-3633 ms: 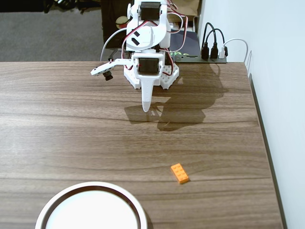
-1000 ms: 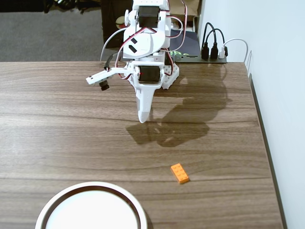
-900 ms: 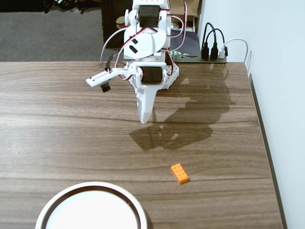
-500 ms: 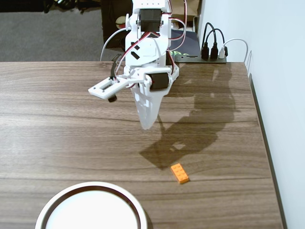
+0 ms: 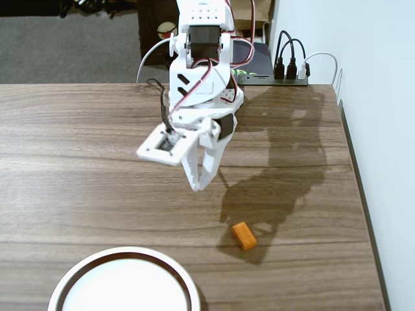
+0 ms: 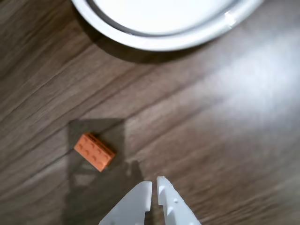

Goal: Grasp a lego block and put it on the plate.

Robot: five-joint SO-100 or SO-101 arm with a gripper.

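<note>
The block (image 5: 244, 236) is lying on the counter (image 5: 78, 168) toward its near edge, right of centre in the fixed view. The plate (image 5: 123, 282) is sitting at the near edge, left of the block and apart from it. The arm's base is standing at the far edge, and the gripper (image 5: 199, 186) is hanging above the counter's middle, behind and left of the block. In the wrist view, the block (image 6: 94, 152) is lying left of the gripper (image 6: 154, 183) and a little ahead of it.

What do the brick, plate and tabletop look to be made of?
Brick: moulded plastic, matte orange, studs on top. Plate: likely glazed ceramic or melamine; its white rim shows a bright glint. Tabletop: dark wood-grain surface with a soft sheen, possibly laminate rather than solid wood.
</note>
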